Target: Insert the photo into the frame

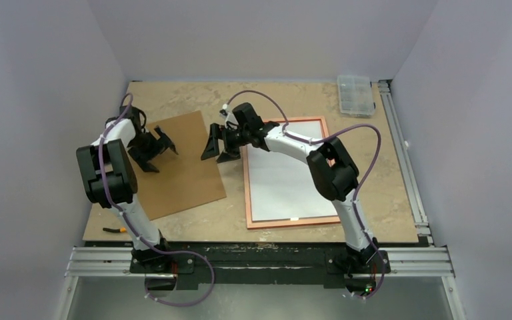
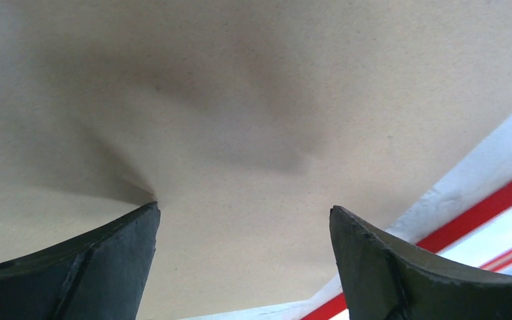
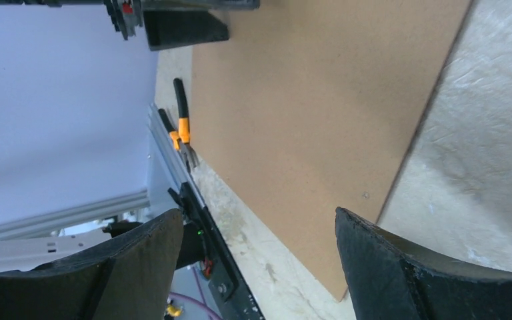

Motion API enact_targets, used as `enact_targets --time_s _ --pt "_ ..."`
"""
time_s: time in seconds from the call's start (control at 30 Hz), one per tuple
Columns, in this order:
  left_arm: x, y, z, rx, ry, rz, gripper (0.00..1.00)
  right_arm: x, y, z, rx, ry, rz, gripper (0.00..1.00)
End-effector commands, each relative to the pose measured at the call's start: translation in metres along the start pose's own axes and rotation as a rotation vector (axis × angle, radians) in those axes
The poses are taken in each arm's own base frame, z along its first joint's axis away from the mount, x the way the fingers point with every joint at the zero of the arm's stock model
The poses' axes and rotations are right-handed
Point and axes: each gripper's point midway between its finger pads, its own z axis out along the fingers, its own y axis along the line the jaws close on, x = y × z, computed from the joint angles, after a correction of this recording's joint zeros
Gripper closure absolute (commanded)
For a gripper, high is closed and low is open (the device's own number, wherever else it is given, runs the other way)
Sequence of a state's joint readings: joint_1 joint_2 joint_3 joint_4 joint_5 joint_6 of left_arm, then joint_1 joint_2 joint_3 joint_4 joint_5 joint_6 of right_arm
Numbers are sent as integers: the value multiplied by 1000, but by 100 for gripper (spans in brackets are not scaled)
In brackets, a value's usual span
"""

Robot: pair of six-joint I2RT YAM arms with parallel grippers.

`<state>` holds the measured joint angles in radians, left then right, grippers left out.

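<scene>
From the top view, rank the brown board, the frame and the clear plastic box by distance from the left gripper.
1. Brown board: directly beneath the left gripper.
2. Frame: to its right, across the table.
3. Clear plastic box: far right corner.

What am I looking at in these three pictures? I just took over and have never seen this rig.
Two robot arms are bolted at the table's near edge. The overhead picture shows both; the other two come from cameras on each wrist. On the beige table lie a plain brown backing board and a thin copper-edged frame with a white sheet, the photo's back, lying inside it. The left gripper hangs over the board; the right gripper is between board and frame. Both are open and hold nothing.
</scene>
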<state>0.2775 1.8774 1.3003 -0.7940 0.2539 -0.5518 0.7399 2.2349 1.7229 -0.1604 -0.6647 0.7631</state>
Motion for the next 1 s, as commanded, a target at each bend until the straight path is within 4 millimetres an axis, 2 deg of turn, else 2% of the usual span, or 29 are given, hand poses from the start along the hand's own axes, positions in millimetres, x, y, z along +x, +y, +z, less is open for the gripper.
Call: enact_targets --time_s 0.0,0.17,0.37,0.43,0.6,0.93,0.97 --pt "-24 10 -38 -125 -112 55 2 -18 0 -17 71 -81 -66 18" --pt "-51 26 -59 -175 -166 45 0 -20 -30 -13 201 -80 -77 18" --pt "-69 53 -59 -235 -145 7 0 -20 -63 1 304 -52 -55 18" --pt "-71 67 -57 -293 -141 0 0 -20 -67 4 318 -45 -53 18" --pt "-71 85 -48 -372 -96 43 0 -21 -72 7 351 -46 -51 18" --pt "-58 83 -25 -342 25 81 0 -8 -71 18 382 -24 -50 18" --pt "-56 83 -24 -354 35 85 3 -6 -69 20 385 -20 -54 18"
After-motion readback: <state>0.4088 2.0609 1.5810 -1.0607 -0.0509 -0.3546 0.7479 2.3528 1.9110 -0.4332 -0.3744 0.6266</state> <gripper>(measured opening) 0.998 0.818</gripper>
